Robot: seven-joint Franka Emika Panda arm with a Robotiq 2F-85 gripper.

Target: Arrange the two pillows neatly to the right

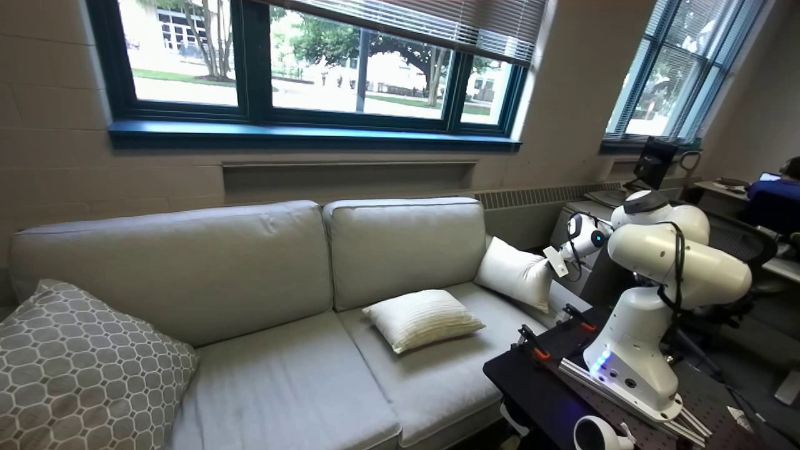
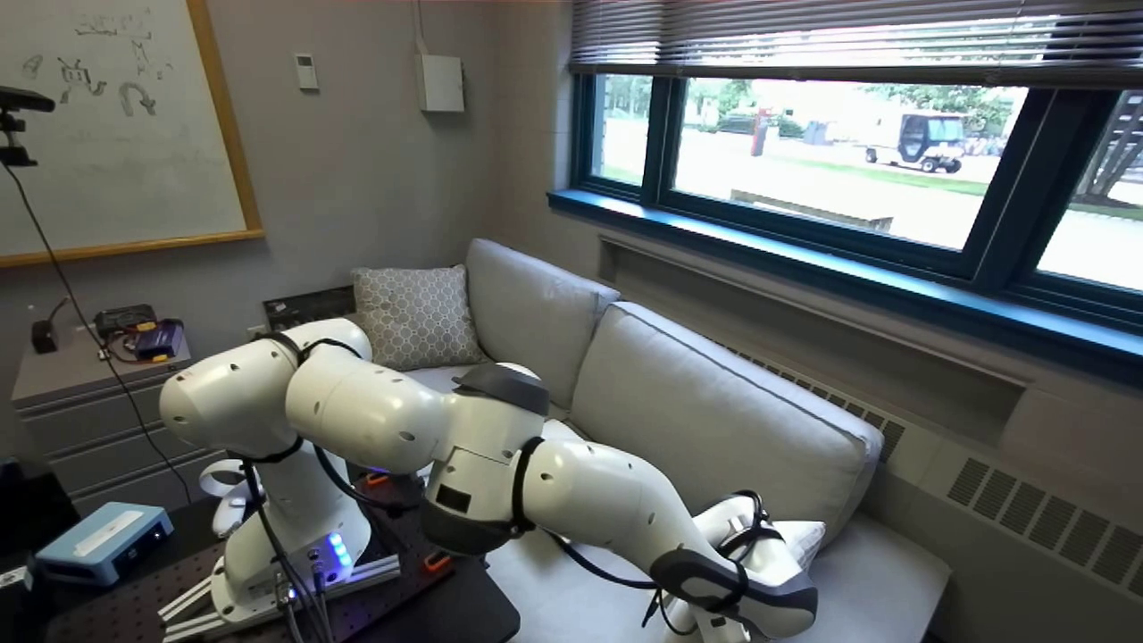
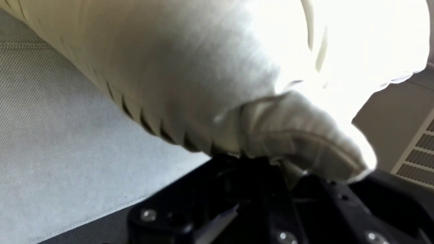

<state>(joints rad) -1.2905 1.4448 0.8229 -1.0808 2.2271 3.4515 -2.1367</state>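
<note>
One off-white pillow (image 1: 512, 272) leans tilted in the sofa's corner by the armrest, in an exterior view. Its gathered edge fills much of the wrist view, where my gripper (image 3: 251, 161) has its dark fingers shut on a fold of the pillow (image 3: 190, 74). Fabric hides the very tips. The other cream pillow (image 1: 425, 319), ribbed on top, lies flat on the seat to the left, apart from the gripper. From the opposite side the arm covers most of the sofa seat, and just a piece of the held pillow (image 2: 804, 538) shows beside the wrist.
A large lattice-patterned cushion (image 1: 94, 369) rests at the far end of the sofa (image 1: 269, 375). Back cushions (image 1: 406, 247) rise behind the seat. The armrest (image 1: 572, 297) is close below the gripper. A black table (image 1: 531, 369) with orange clamps borders the sofa front.
</note>
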